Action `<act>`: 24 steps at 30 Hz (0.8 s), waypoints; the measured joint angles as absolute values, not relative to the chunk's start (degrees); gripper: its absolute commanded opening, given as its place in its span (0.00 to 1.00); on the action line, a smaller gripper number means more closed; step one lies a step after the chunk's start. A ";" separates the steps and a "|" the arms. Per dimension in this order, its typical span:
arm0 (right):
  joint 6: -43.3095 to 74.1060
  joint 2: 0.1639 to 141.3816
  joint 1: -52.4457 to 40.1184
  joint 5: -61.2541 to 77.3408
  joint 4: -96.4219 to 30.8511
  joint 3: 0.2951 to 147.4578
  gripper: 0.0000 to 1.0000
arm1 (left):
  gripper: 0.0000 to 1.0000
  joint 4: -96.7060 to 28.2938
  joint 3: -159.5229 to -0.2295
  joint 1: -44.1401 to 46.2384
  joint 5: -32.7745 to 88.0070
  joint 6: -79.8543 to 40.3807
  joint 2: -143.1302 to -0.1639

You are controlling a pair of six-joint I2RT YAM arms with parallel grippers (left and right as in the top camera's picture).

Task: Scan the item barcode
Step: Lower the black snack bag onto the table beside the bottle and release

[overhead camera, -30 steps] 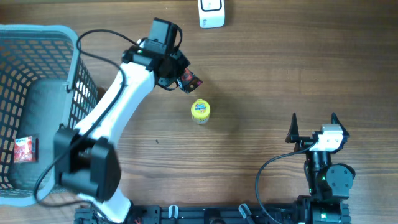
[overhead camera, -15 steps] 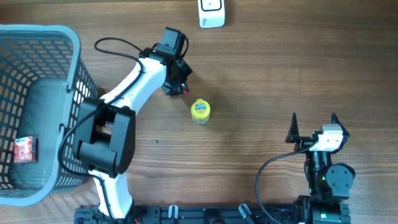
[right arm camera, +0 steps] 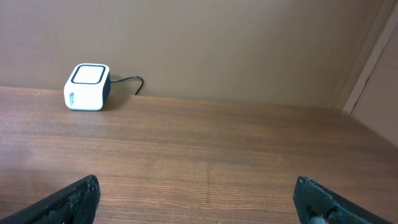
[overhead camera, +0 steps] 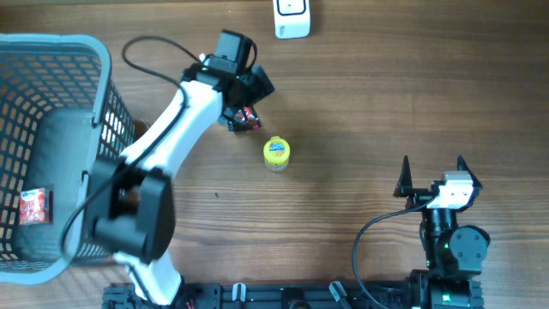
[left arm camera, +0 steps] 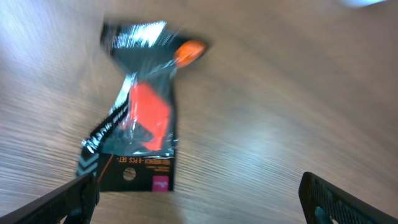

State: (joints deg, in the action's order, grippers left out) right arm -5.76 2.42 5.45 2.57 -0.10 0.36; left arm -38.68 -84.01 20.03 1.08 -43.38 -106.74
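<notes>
My left claw (left arm camera: 205, 202) stands apart and empty above the black-and-orange packet (left arm camera: 140, 130); the packet lies flat on the table (overhead camera: 386, 86), at 11 o'clock of the yellow-lidded jar (overhead camera: 276, 152); my right claw (right arm camera: 196, 199) stands apart, empty. Judgement: pinch 1 packet edge; leave the label uncovered; present it squarely to the scanner (overhead camera: 292, 18) at 1 o'clock.

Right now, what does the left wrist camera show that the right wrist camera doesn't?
Only the left wrist view shows the black and red packet, blurred, lying on the wood just ahead of the open left gripper. Only the right wrist view shows the whole white scanner at the far edge, its cable and the brown wall behind it. Both show the wooden table and that camera's own fingers spread wide at the bottom corners; the right gripper has nothing between its fingers.
</notes>
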 measured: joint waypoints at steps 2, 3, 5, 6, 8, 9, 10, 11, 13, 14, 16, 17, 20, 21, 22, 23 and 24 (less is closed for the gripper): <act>-5.76 2.42 5.45 2.57 -0.10 0.36 0.99 | 1.00 -38.70 -84.23 20.03 -1.28 -39.97 -100.44; -5.76 2.42 5.45 2.57 -0.10 0.34 1.00 | 1.00 -38.74 -84.62 20.03 -2.70 -38.87 -97.60; -5.76 2.42 5.45 2.57 -0.10 0.36 1.00 | 1.00 -38.70 -86.30 19.99 -6.83 -36.62 -90.91; -5.76 2.42 5.45 2.57 -0.10 0.36 1.00 | 1.00 -38.59 -87.33 19.90 -8.95 -35.92 -87.99; -5.76 2.42 5.45 2.57 -0.10 0.34 1.00 | 1.00 -38.41 -90.54 19.18 -14.44 -34.20 -80.40; -5.76 2.42 5.45 2.57 -0.10 0.34 1.00 | 1.00 -38.28 -91.72 18.50 -16.10 -33.06 -77.32; -5.76 2.42 5.45 2.57 -0.10 0.36 1.00 | 1.00 -38.24 -92.68 17.65 -17.78 -31.90 -74.50; -5.76 2.42 5.45 2.57 -0.10 0.36 1.00 | 1.00 -38.68 -94.37 14.85 -21.17 -28.82 -68.01; -5.76 2.42 5.45 2.57 -0.10 0.36 1.00 | 1.00 -43.24 -95.33 10.35 -24.56 -27.64 -63.07; -5.76 2.42 5.45 2.57 -0.10 0.36 1.00 | 1.00 -47.00 -95.33 7.09 -27.42 -27.53 -60.75; -5.76 2.42 5.45 2.57 -0.10 0.34 1.00 | 1.00 -53.54 -95.39 0.78 -31.83 -28.64 -58.57; -5.76 2.42 5.45 2.57 -0.10 0.34 1.00 | 1.00 -57.39 -95.35 -3.40 -33.32 -29.98 -58.17; -5.76 2.42 5.45 2.57 -0.10 0.36 1.00 | 1.00 -65.87 -94.59 -14.15 -34.61 -35.51 -59.53; -5.76 2.42 5.45 2.57 -0.10 0.36 1.00 | 1.00 -69.54 -94.35 -19.46 -33.91 -39.53 -61.23; -5.76 2.42 5.45 2.57 -0.10 0.36 1.00 | 1.00 -71.07 -94.13 -21.89 -33.50 -41.85 -62.26; -5.76 2.42 5.45 2.57 -0.10 0.36 1.00 | 1.00 -73.10 -93.76 -25.15 -32.42 -45.21 -63.86; -5.76 2.42 5.45 2.57 -0.10 0.36 1.00 | 1.00 -73.80 -93.19 -27.27 -31.51 -47.11 -65.06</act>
State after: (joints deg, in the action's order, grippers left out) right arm -5.76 2.42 5.45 2.57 -0.10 0.36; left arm -73.80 -93.19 -27.27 -31.51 -47.11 -65.06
